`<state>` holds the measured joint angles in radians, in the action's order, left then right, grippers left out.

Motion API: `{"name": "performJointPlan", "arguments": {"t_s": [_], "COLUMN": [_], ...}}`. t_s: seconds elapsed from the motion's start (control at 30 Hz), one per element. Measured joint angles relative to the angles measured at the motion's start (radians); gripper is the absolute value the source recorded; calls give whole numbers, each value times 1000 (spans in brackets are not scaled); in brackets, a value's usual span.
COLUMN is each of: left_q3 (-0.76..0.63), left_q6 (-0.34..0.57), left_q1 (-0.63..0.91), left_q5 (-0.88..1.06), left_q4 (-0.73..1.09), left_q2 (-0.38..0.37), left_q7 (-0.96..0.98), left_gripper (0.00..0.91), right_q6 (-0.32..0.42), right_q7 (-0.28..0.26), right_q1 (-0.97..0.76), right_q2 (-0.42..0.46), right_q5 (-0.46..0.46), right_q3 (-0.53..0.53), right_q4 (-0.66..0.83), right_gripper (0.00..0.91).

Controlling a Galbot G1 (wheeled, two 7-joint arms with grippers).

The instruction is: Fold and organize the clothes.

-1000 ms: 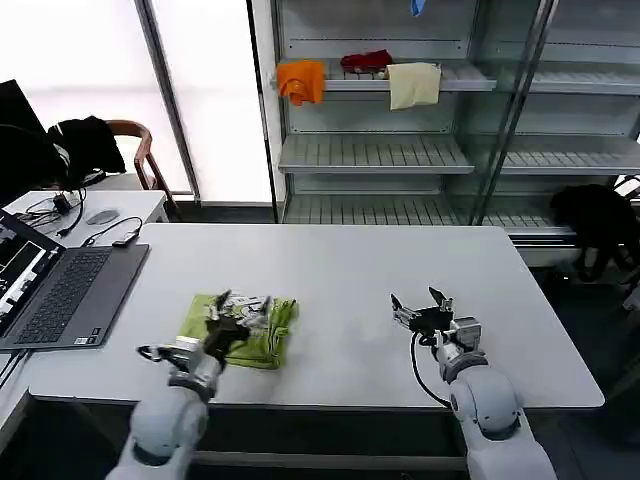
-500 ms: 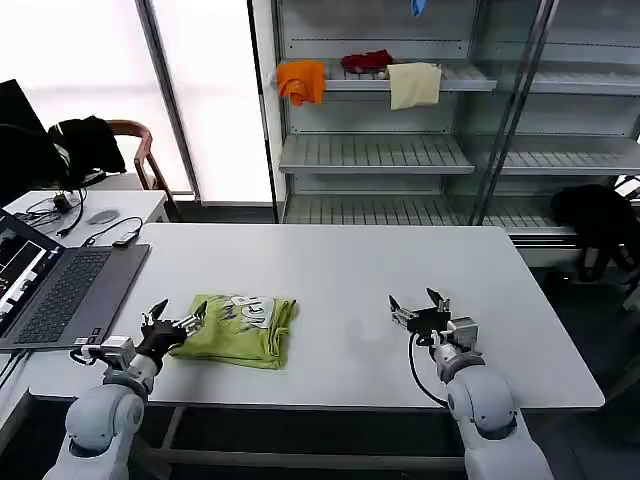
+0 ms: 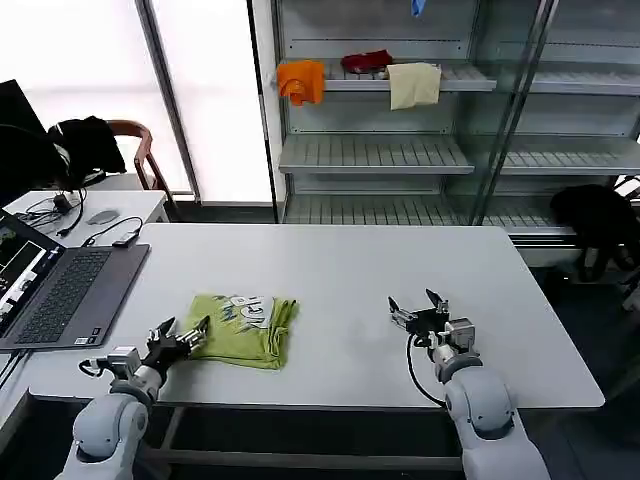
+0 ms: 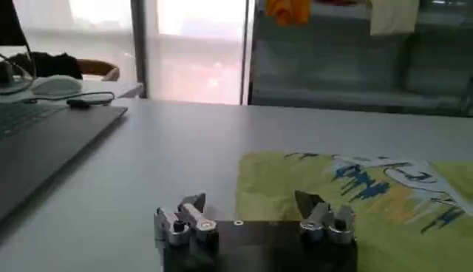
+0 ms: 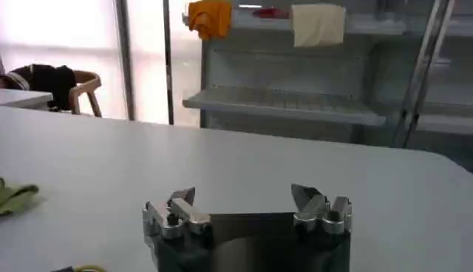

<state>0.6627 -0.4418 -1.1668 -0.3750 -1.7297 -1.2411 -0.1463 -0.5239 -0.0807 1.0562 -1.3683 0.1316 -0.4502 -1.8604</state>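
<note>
The T-shirt (image 3: pixel 243 330) lies folded into a compact rectangle on the near-left part of the white table (image 3: pixel 340 270), its pale printed graphic facing up and its right edge bunched into a thicker roll. This flat, squared shape suggests the folding is largely done, with tidying or placing perhaps left. The left gripper (image 3: pixel 180 336) sits low over the table just beside the shirt's near-left corner, fingers spread apart and holding nothing; its place at the hem fits either a release or a next pinch, and the pictures do not settle which. The right gripper (image 3: pixel 419 312) rests well apart to the right over bare table, fingers likewise apart and empty, apparently waiting. The left wrist view adds what the head view cannot: the blue lines of the print (image 4: pixel 384 177) on the shirt and the cloth's edge lying between the open fingertips (image 4: pixel 194 203). The right wrist view catches a sliver of green cloth (image 5: pixel 15 196) at its edge. A laptop (image 3: pixel 60 285) stands to the left, and shelves (image 3: pixel 380 150) with orange, red and cream cloths stand beyond the far edge.
</note>
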Motion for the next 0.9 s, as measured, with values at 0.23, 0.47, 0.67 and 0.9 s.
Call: {"name": "performJointPlan", "arguments": {"t_s": [0.23,0.47,0.67,0.9], "left_q3": [-2,-5,-5,9], "left_q6": [-10,-16,-9,21], "left_q1": [-5,-2,0,-1], "left_q5": [-34,-46,-37,17], "left_q4": [-10,-13,-15,-11], "left_q2": [-14,-20,-19,-5], "left_q7": [-30,-47,-58,-78], "left_gripper": [0,0,0,0], "right_q6": [4,7,7,7], "right_q7": [0,1,3,6], "right_q1": [1,6,4,1], "right_q2": [1,3,4,4], "right_q5": [-5,-6,-7,-4], "right_q3": [-2,-6,-7,-6], "right_q4": [1,0,-5,-5], "right_gripper": [907,907,907,907]}}
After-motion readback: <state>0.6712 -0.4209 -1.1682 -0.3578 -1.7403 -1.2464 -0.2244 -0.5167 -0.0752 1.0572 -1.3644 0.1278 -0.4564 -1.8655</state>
